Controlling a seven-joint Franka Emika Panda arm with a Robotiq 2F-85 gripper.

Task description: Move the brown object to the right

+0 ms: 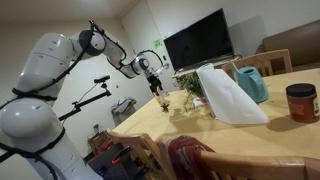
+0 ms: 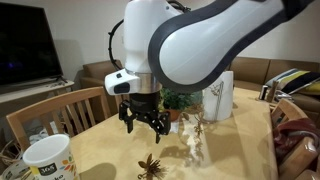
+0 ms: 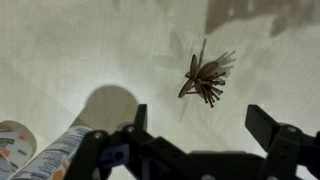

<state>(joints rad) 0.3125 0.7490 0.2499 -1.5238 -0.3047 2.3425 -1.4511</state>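
The brown object (image 3: pixel 205 78) is a small dark-brown spiky bundle lying on the cream table (image 3: pixel 80 50). It also shows in both exterior views (image 2: pixel 150 165) (image 1: pixel 165 103). My gripper (image 3: pixel 203 125) is open and empty, hovering above the table with the brown object just beyond its fingertips, roughly centred between them. In the exterior views the gripper (image 2: pixel 143 122) (image 1: pixel 155 88) hangs fingers-down, a short way above the object and not touching it.
A white canister (image 2: pixel 48 160) stands near the table edge and shows at the wrist view's lower left (image 3: pixel 15 150). A clear glass ornament (image 2: pixel 192 135) stands close to the object. A white paper towel roll (image 1: pixel 228 95), teal jug (image 1: pixel 250 82) and red-brown jar (image 1: pixel 301 102) stand further along.
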